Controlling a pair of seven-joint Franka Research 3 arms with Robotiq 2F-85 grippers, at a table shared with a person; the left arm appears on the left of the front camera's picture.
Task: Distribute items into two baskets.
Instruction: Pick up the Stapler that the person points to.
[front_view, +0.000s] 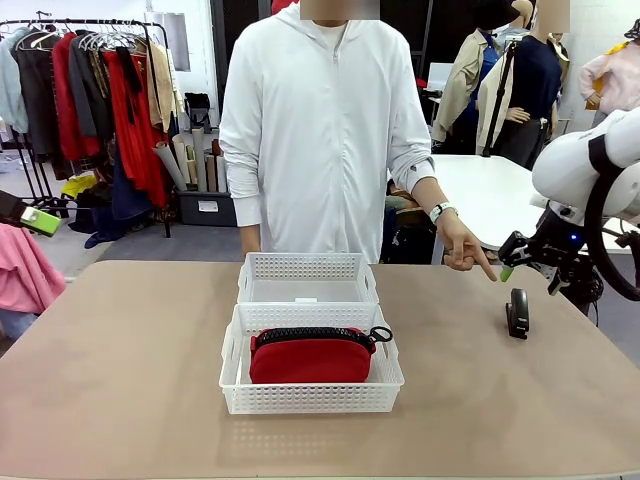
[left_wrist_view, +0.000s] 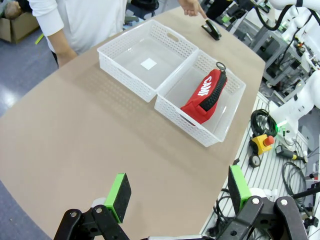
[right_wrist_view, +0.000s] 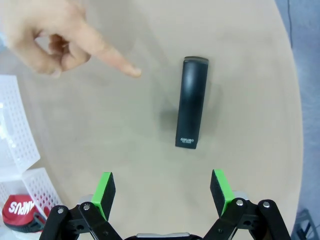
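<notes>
Two white lattice baskets stand end to end mid-table. The near basket (front_view: 312, 398) (left_wrist_view: 182, 122) holds the red pouch (front_view: 310, 358) (left_wrist_view: 205, 92) with its black zipper up. The far basket (front_view: 305, 266) (left_wrist_view: 125, 75) holds only a white label (left_wrist_view: 148, 63). The small black stapler (front_view: 517, 312) (right_wrist_view: 192, 102) (left_wrist_view: 211, 31) lies on the table at the right. My right gripper (front_view: 530, 275) (right_wrist_view: 163, 192) hovers open just above and behind it, touching nothing. My left gripper (front_view: 30, 217) (left_wrist_view: 179, 192) is open and empty, high off the table's left side.
The person stands at the far side, and a hand (front_view: 468, 250) (right_wrist_view: 75, 45) points a finger down at the stapler from close by. In the right wrist view a basket corner (right_wrist_view: 15, 135) sits at the left. Bare tabletop (front_view: 120, 370) spreads left of the baskets.
</notes>
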